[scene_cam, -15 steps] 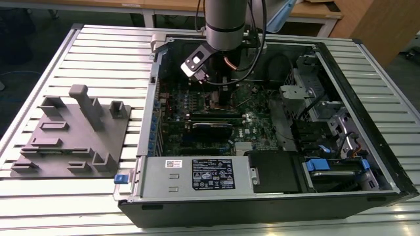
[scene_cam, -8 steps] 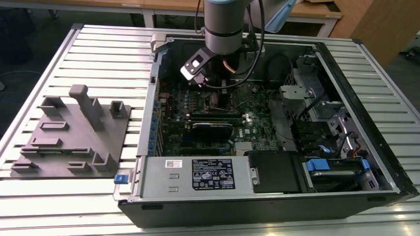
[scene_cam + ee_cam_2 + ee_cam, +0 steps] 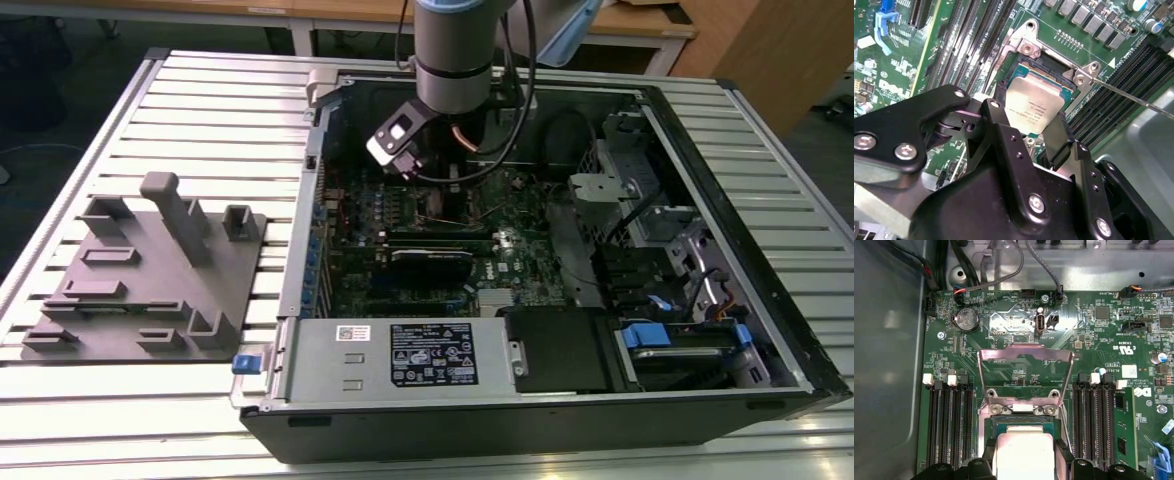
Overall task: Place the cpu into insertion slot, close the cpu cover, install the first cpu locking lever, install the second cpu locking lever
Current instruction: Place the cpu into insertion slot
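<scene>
Second wrist view: gripper (image 3: 1030,116) fingers (image 3: 1056,134) are pinching the cpu (image 3: 1035,105) by two opposite edges, right at the insertion slot (image 3: 1046,70). I can't tell if it's seated or just above. First wrist view: the cpu cover (image 3: 1025,356) is flipped up and stands open at the slot's edge. Exterior view: the open computer case (image 3: 534,392) on the slatted table (image 3: 200,100) holds the motherboard (image 3: 360,270), and the slot sits near the case's far wall.
</scene>
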You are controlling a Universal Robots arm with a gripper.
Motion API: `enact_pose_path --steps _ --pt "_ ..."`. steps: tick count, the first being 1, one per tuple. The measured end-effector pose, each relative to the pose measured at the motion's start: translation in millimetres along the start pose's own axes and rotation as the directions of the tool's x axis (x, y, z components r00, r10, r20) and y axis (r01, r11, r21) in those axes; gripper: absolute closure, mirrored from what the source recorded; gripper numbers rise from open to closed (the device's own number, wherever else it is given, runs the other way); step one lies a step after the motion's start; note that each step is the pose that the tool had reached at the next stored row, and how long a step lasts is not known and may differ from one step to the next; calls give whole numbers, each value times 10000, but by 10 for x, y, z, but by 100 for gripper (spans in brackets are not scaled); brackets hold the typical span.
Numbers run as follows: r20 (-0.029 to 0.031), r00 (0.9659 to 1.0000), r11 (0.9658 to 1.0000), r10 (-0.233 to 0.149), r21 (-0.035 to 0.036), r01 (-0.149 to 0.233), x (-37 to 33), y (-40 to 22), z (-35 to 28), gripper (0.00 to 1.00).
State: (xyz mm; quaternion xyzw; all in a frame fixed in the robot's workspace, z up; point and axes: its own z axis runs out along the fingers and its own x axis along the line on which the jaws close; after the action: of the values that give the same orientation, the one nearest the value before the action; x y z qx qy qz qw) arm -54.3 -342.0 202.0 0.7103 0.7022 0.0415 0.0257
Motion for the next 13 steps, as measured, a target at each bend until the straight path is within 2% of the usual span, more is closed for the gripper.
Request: enact_pose_path --steps 4,10,13 --pt "-83 10000 10000 8 1 -8 0 -3 31 46" --pt "-302 9995 10000 29 2 -29 0 -6 63 46" --pt "-313 9995 10000 30 4 -30 -2 -8 74 46"
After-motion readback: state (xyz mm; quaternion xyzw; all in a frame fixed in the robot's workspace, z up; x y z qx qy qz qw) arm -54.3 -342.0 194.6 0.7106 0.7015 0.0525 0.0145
